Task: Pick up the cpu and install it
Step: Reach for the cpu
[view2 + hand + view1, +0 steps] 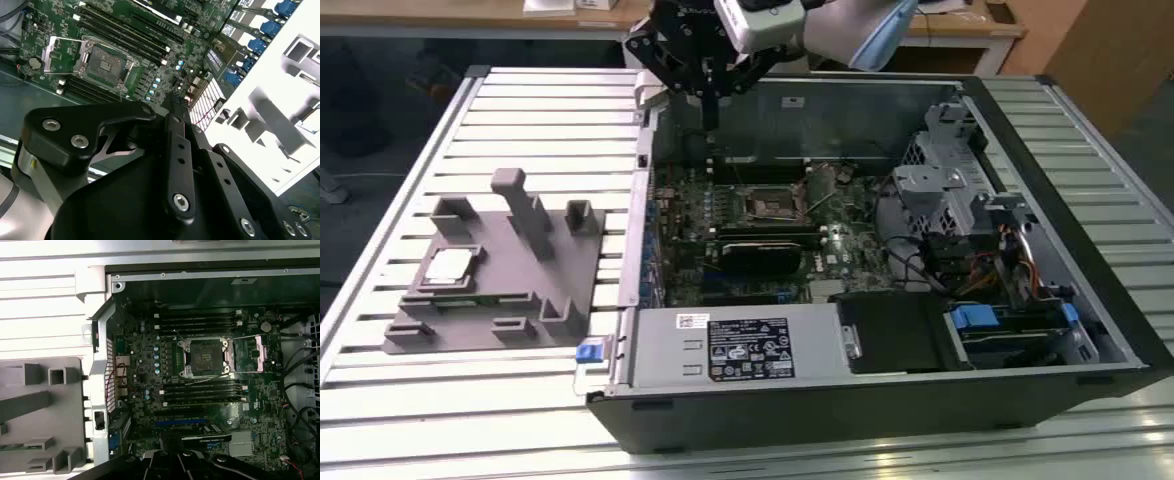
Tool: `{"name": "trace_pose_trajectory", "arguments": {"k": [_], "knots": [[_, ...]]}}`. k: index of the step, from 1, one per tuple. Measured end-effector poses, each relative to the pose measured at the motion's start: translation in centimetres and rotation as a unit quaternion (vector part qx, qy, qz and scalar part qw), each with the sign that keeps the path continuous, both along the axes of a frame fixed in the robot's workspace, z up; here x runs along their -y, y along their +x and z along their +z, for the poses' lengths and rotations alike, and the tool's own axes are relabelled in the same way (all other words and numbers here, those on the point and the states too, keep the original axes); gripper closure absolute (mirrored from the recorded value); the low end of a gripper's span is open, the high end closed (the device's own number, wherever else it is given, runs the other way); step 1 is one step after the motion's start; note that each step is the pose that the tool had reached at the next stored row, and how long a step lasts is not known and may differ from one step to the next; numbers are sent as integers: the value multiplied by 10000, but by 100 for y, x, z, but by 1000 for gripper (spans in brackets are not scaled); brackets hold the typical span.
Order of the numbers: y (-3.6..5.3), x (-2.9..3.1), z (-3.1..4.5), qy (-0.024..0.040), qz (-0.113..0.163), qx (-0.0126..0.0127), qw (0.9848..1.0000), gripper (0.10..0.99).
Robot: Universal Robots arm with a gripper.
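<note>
Showing the work cell from the exterior view's left to its right: a slatted metal table (520,120) carries a grey plastic fixture (520,285) and, beside it, an opened computer case (854,410).

The cpu (450,265), a small square chip with a pale metal top, lies flat in a recess at the left part of the fixture. It is well apart from the hand, and nothing touches it. Upright posts and blocks rise from the fixture to the right of the chip.

The hand (710,122) hangs over the far left corner of the case, pointing down above the far edge of the green motherboard (687,250). Its two black fingers (710,105) are drawn together into a narrow stem and hold nothing. In the second wrist view the hand (173,98) tapers to a point above the board, with the fixture (280,100) off to one side.

Near the middle of the board sits the dark square socket (765,205), its centre uncovered. In both wrist views the socket (102,62) (205,357) has its metal frame swung open to one side. A long black module (767,250) lies just in front of the socket. A labelled metal box (734,345) sits nearer the camera. Metal drive bays (961,200) and loose cables (987,275) fill the right end of the case.
</note>
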State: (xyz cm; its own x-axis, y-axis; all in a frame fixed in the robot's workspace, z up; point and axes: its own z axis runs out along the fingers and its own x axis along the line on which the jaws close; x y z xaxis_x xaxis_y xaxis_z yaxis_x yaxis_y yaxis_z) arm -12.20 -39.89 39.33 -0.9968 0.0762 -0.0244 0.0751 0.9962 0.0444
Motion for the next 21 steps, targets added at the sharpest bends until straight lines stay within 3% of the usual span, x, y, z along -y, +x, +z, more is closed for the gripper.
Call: {"name": "trace_pose_trajectory", "arguments": {"k": [21], "knots": [[-63, 0, -2, 0, 0, -8, 10000, 980]]}}
